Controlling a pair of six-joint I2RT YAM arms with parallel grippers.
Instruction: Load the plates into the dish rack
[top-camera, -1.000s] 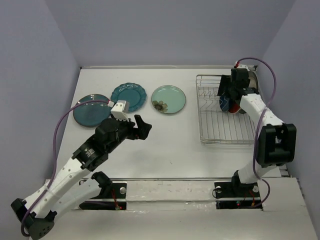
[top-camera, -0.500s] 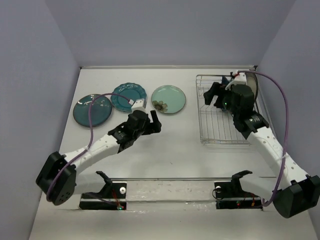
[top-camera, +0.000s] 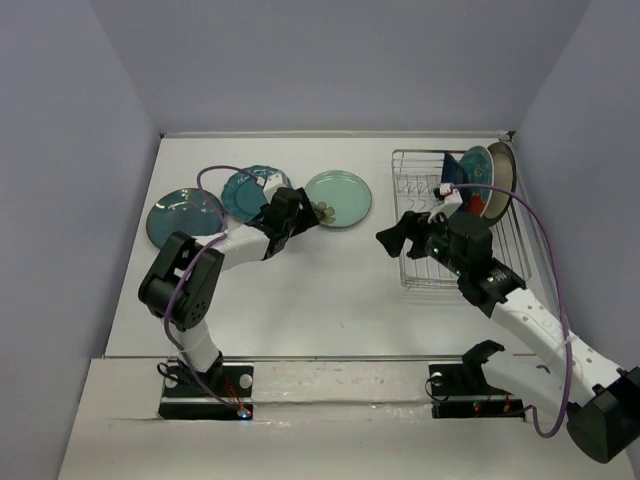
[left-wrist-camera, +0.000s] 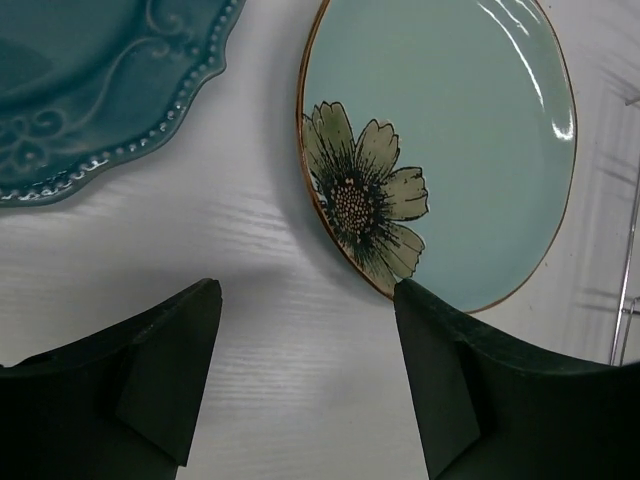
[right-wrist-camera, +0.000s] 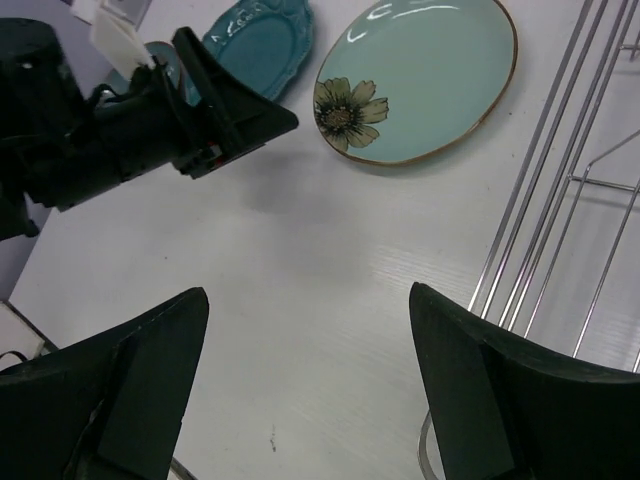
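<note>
Evidently both claws gape, empty.
The left claw (left-wrist-camera: 305, 292) by the mint plate (left-wrist-camera: 455, 140), the right claw (right-wrist-camera: 307, 298) beside the dish rack (top-camera: 418, 185).

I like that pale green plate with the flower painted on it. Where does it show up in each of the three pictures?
Top external: the mint flower plate lies flat, upper middle of the table.
Left wrist: the mint flower plate fills the upper right.
Right wrist: the mint flower plate sits at top centre.
Shared landmark: the scalloped teal plate lies just left of it in all three views.
</note>
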